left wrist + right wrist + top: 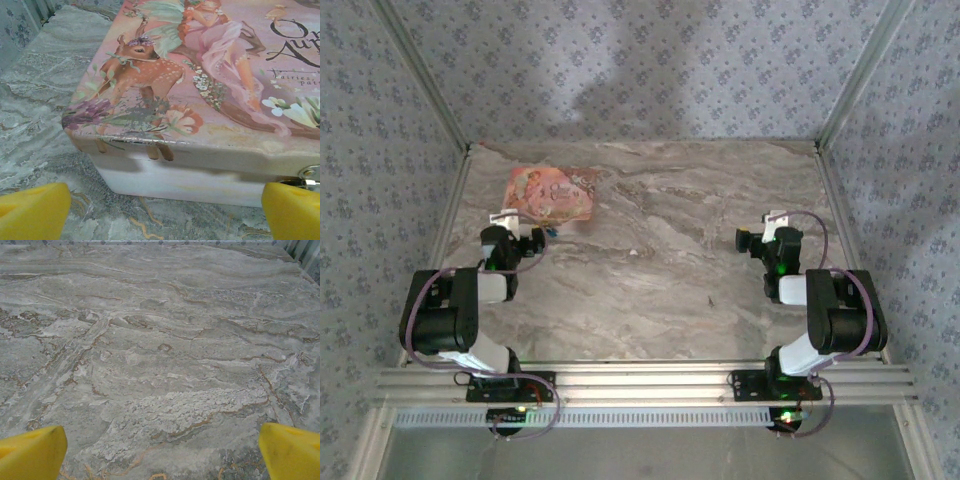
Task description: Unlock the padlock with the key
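A pink box (552, 193) with a fairy-and-deer picture on its lid (200, 75) lies at the back left of the table. A bit of shiny metal fitting (311, 174) shows on the box's front wall at the right edge of the left wrist view; I cannot tell whether it is the padlock. The key is not visible. My left gripper (527, 240) (165, 215) stands open just in front of the box's near corner, nothing between its yellow fingertips (32, 210). My right gripper (748, 240) (162, 455) is open over bare table at the right.
The marble-patterned table (660, 270) is walled in by patterned panels at the back and both sides. A small teal object (552, 233) lies by the box's near edge, next to the left gripper.
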Controlling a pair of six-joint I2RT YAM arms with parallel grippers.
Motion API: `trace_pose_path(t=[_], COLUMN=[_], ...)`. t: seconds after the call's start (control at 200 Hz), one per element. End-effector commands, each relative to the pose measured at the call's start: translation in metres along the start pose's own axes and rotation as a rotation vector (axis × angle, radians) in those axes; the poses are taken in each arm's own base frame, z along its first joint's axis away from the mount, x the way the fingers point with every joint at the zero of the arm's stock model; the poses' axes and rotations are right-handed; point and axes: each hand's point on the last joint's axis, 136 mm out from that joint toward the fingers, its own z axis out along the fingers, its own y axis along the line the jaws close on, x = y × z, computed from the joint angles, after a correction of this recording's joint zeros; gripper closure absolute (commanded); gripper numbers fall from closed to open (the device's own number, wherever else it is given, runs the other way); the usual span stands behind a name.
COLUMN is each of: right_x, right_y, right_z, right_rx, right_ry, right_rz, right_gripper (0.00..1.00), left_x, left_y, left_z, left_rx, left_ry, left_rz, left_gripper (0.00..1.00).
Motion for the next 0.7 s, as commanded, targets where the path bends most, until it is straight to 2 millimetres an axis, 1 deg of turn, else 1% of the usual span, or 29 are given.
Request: trace_pose_path(t=[0.0,0.09,0.21,0.34,0.44,0.475,0.57,0.64,0.695], right_x=[-0.013,-0.026,-0.044,-0.059,-0.063,-0.064,-0.058,-0.044,-0.027], right_y=[-0.009,-0.013,-0.01,-0.003,0.011,0.018,0.042,0.061,0.076], right_z=[-0.007,-0.016,-0.029,-0.047,-0.062,-0.067,-0.082,-0.093,-0.103], right_rx=[0.035,0.052,0.051,0.026,-0.011,-0.031,-0.089,-0.131,-0.154], right_ry=[-0.036,-0.047,-0.042,-0.022,0.047,0.073,0.18,0.276,0.36], right_rz=[0.031,0.037,0.042,0.15,0.228,0.252,0.28,0.269,0.249], right_gripper=[0.0,0.0,0.0,0.0,0.0,0.01,0.06,0.07,0.08], left_x=[-0.018,-0.029,-0.05,-0.07,-0.08,-0.083,-0.086,-0.086,-0.086], left_y=[-0.001,0.001,-0.002,-0.011,-0.027,-0.036,-0.065,-0.085,-0.102], left_z=[-0.016,-0.031,-0.049,-0.066,-0.076,-0.08,-0.089,-0.094,-0.097], left_rx=[0.004,-0.009,0.005,0.052,0.124,0.162,0.247,0.299,0.346], left_ry=[-0.081,-0.094,-0.111,-0.096,-0.066,-0.051,-0.015,0.0,0.01], left_rz=[-0.007,-0.014,-0.046,-0.186,-0.302,-0.334,-0.367,-0.386,-0.405], left_gripper=[0.02,0.02,0.02,0.02,0.02,0.02,0.02,0.02,0.02])
